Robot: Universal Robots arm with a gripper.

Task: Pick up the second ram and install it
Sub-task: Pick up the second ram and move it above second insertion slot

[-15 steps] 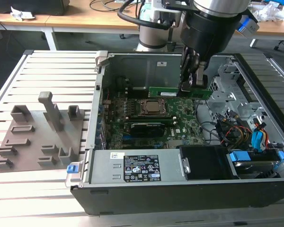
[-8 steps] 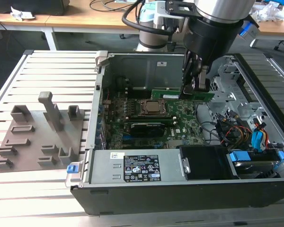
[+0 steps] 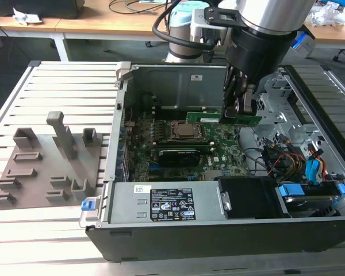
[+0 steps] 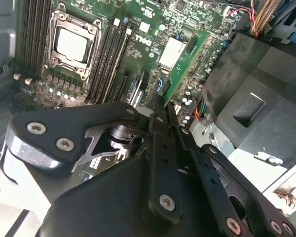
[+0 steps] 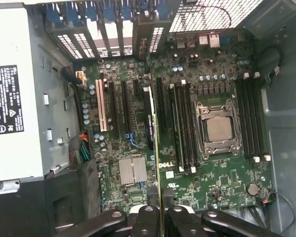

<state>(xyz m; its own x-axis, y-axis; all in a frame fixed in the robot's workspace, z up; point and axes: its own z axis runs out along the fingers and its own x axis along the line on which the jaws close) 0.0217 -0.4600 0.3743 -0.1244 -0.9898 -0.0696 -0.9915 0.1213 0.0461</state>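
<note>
Above the motherboard (image 3: 225,141) in the open computer case (image 3: 178,80), the pincer (image 3: 240,110) tight around the second ram (image 3: 210,117).

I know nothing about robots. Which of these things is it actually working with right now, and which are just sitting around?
Part of the job:
- gripper, shut on the second ram
- motherboard
- memory slots beside the CPU socket

Just lying about:
- grey holder tray, outside the case
- power supply

part of the second ram (image 3: 207,118) is hidden by the tool (image 3: 241,112); the arm (image 3: 270,17) is cropped.
</note>
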